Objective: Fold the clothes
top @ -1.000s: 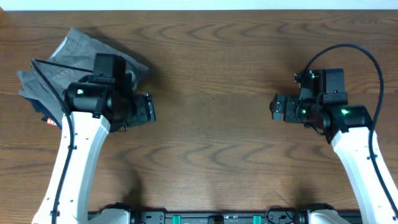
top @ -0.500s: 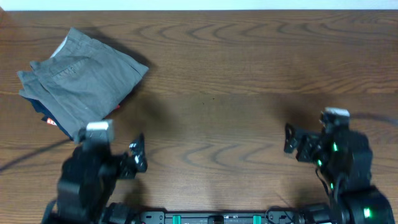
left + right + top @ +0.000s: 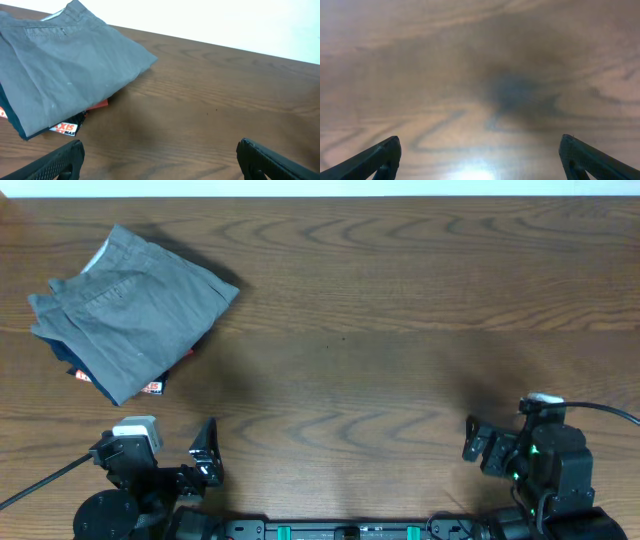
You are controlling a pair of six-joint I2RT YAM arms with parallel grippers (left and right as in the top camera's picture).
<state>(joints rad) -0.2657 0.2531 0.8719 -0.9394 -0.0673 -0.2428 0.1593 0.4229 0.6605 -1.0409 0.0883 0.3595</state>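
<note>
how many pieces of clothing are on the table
2: folded grey-olive trousers at the far left of the overhead view, and a dark navy garment under them, only its edge showing. More could be hidden underneath.

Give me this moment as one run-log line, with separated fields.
trousers: folded, far-left on table | left gripper: open, empty | right gripper: open, empty

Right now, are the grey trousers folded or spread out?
Folded: the trousers lie in a compact, layered bundle on the table, pocket seam on top.
</note>
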